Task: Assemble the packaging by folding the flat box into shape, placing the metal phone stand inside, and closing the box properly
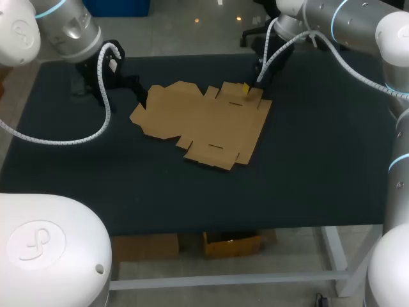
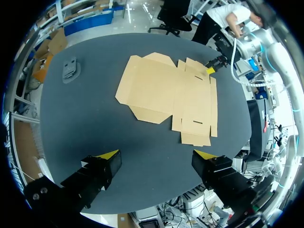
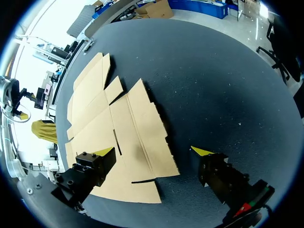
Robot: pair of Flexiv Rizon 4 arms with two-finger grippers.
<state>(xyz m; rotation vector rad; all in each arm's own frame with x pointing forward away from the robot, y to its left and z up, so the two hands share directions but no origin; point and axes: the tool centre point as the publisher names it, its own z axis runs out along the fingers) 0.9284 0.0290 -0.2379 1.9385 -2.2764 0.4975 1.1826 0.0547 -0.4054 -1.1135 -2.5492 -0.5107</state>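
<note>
Flat box (image 1: 204, 125): unfolded cardboard, lying flat on the dark worktop (image 1: 319, 160), around the middle and nearer the far edge than the near one. All flaps lie open and none is raised.

Metal phone stand (image 2: 70, 69): small grey piece toward the far left corner of the worktop, well apart from the cardboard. It shows clearly in the left wrist view only.

Left gripper (image 2: 156, 156): hangs above the worktop with its fingers spread wide and nothing between them. The cardboard lies ahead of it, not touched.

Right gripper (image 3: 153, 152): at the far edge of the flat box, near its far right corner. Fingers are spread: one over the cardboard, the other over bare worktop, with the box's edge running between them. Cannot tell whether a tip touches the cardboard.
</note>
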